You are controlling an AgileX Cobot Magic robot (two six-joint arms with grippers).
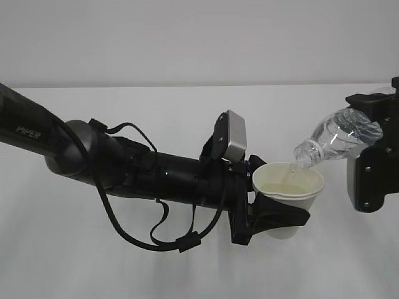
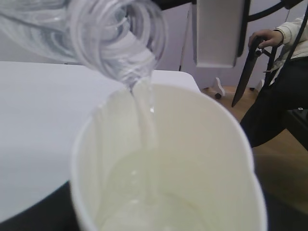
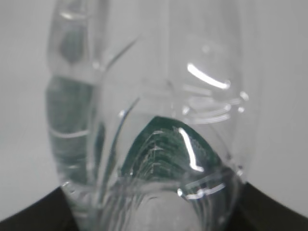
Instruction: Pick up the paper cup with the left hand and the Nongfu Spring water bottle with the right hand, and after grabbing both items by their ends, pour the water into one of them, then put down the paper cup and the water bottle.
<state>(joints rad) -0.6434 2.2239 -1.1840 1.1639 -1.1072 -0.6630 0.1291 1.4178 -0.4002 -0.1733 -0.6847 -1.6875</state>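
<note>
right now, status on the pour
Left gripper shut on paper cup, held off the table. Right gripper holds water bottle tipped, water streaming into cup. Nothing in the way.

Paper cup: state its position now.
In the exterior view, the paper cup sits right of centre, held in the left pincer, just under the tilted bottle's mouth.

Even, diffuse lighting; close objects rendered soft in both wrist views.

In the exterior view the white table (image 1: 156, 261) is lit flatly and almost no cast shadow is seen; the black arm is left nearly featureless. In the left wrist view the Nongfu Spring water bottle (image 2: 115, 33) is blurred and the paper cup (image 2: 202, 144) rim is softened. In the right wrist view small glare streaks are caught on blurred plastic.
</note>
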